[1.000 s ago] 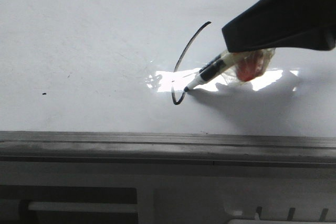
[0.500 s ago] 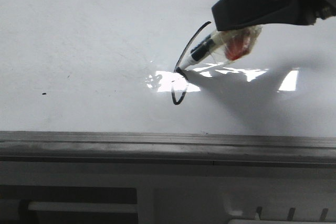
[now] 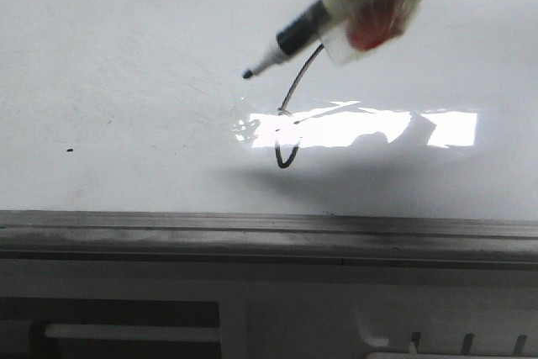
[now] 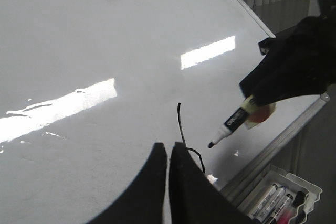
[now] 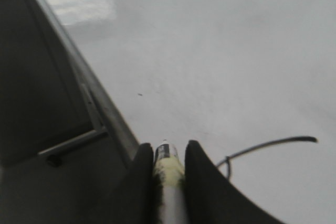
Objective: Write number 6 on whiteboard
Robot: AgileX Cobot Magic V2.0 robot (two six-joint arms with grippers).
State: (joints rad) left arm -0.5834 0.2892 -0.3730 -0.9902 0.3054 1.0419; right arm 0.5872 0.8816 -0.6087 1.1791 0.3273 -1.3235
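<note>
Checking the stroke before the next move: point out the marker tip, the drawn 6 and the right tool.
marker tip (image 3: 249,74), front view, on the black nib.
number 6 (image 3: 287,150), front view, inside its small bottom loop.
right tool (image 5: 169,169), right wrist view, between its fingers, on the marker it grips.

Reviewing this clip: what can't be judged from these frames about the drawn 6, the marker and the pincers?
- The number 6: front view glare washes out the loop's top; in the left wrist view the left pincer covers its lower part.
- Right pincer: cut off by the front view's top edge.
- Marker: label too blurred to read.
- Tiny speck on the whiteboard: too small to identify.
</note>
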